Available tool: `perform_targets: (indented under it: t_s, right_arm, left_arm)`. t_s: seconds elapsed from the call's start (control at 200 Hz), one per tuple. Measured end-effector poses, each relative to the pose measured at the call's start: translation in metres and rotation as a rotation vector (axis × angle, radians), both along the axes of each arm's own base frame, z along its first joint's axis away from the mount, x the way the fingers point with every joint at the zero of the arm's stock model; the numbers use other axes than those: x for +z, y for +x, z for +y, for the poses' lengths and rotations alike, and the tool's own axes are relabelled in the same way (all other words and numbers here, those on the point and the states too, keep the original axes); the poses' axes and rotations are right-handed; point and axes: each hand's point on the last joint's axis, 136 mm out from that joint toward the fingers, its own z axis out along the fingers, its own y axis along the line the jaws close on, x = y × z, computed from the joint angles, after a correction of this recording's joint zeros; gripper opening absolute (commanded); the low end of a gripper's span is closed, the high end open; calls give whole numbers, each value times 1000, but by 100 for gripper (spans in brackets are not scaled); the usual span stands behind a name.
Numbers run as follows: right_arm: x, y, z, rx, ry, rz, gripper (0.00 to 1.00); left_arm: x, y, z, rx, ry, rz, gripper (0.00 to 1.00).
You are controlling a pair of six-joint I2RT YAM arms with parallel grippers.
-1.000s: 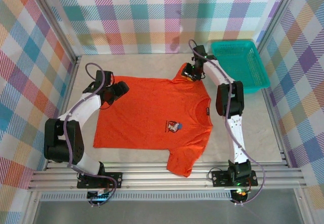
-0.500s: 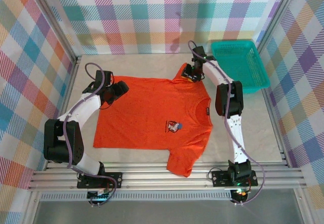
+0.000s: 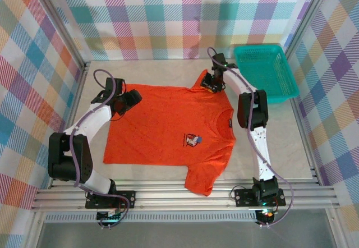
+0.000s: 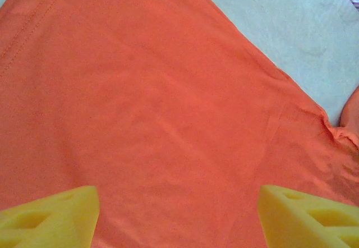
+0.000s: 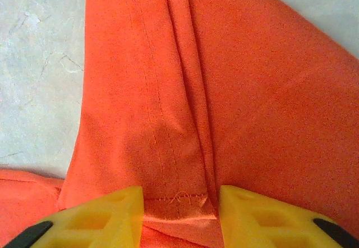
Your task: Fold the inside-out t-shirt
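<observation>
Because it is thin, limp cloth, the inside-out t-shirt [image 3: 171,127] lying flat on the desk [image 3: 280,141] should weigh little, sag and crease when raised, and drag rather than slide cleanly. Stitched hems and sleeve edges look like the firmest places to take hold. At the far sleeve, the right gripper [image 5: 180,217] is closing on a bunched hem fold. Over the bottom hem, the left gripper [image 4: 178,217] hovers spread wide, holding nothing.

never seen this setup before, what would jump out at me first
A bright orange-red t-shirt lies spread flat mid-table, small cartoon print on its chest. The right tool is closing on a sleeve hem at the far side; the left tool hovers open over the other end. A teal basket sits far right.
</observation>
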Motion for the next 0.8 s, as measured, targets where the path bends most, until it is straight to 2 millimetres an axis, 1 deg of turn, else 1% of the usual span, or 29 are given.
perform_targets:
  t_s: [0.035,0.14,0.165,0.335,0.475,0.585,0.72,0.8]
  right_arm:
    - [0,0,0,-2,0,1,29]
    - [-1,0,-1,-10,-4,4,10]
    - [-1,-1,-1,-8,-6,5,8]
    - [3,-3,1,-8,-8,16,8]
    - [23,2,2,-2,-9,-14,7]
    - [39,8,2,7,-17,-45,0]
    - [44,9,4,18,-6,-59,0]
    - [49,13,12,38,26,-84,0]
  left_arm:
    - [0,0,0,0,0,1,74]
    - [0,-2,0,0,2,6,73]
    - [0,-2,0,0,1,6,73]
    - [1,-3,1,3,5,4,73]
    - [1,-3,2,3,9,3,73]
    - [1,-3,2,2,10,3,73]
    - [1,-2,2,-1,12,2,73]
    - [1,-2,2,-1,11,2,72]
